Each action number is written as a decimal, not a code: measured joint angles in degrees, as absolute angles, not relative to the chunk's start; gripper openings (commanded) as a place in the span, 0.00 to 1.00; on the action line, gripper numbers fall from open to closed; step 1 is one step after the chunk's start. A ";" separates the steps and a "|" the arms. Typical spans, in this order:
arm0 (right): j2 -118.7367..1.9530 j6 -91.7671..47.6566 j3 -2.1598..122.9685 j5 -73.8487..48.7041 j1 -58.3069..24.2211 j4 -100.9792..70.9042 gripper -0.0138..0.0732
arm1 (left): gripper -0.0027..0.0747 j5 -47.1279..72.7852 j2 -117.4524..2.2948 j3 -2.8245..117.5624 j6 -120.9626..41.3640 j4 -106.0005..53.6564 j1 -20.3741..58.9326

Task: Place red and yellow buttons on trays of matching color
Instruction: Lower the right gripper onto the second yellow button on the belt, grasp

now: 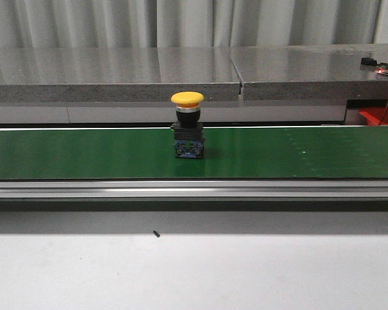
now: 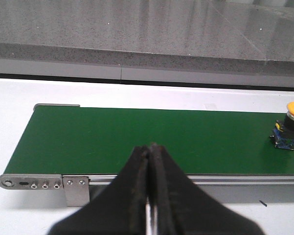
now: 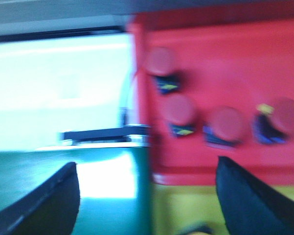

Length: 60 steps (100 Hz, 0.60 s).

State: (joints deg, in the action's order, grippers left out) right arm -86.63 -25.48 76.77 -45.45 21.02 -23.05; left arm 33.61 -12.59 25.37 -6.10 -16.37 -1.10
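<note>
Standing upright on the green belt [image 1: 84, 152], the yellow button [image 1: 188, 126] sits near the middle of the front view, cap up and its long axis vertical; it is alone there, with nothing beside it on the belt.

Nearest in the left wrist view is the left gripper [image 2: 149, 161], its jaws pressed together and holding nothing; past it the belt runs away, and the button [image 2: 289, 126] shows small at the far edge, so it lies well off toward the robot's right from this arm.

The right gripper [image 3: 147, 196] is spread wide and empty; its view is blurred, yet it shows the red tray [image 3: 283, 63] close ahead with four red buttons [image 3: 181, 110] already in it, a yellow tray [image 3: 186, 205] just nearer, and the belt's end beside them.

Neither arm shows in the front view; only a corner of the red tray [image 1: 379, 116] peeps in far right behind the belt; judging from that, the trays sit at the right end, and the right arm looks better placed to take the button and carry it to the yellow tray.

A grasp from above round the cap or black body seems clear; I see nothing in the way; beyond the belt lie the grey table [image 1: 116, 68], the curtain and the red tray's corner.
</note>
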 measured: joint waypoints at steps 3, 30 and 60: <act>-86.28 -26.00 76.77 -45.90 18.57 -23.05 0.82 | 0.01 33.61 -12.59 25.37 -6.10 -16.37 -1.10; -85.37 -27.80 76.28 -51.47 1.61 -23.00 0.82 | 0.01 33.61 -12.59 25.37 -6.10 -16.37 -1.10; -86.49 -27.92 73.31 -51.27 -13.35 -18.44 0.82 | 0.01 33.61 -12.59 25.37 -6.10 -16.37 -1.10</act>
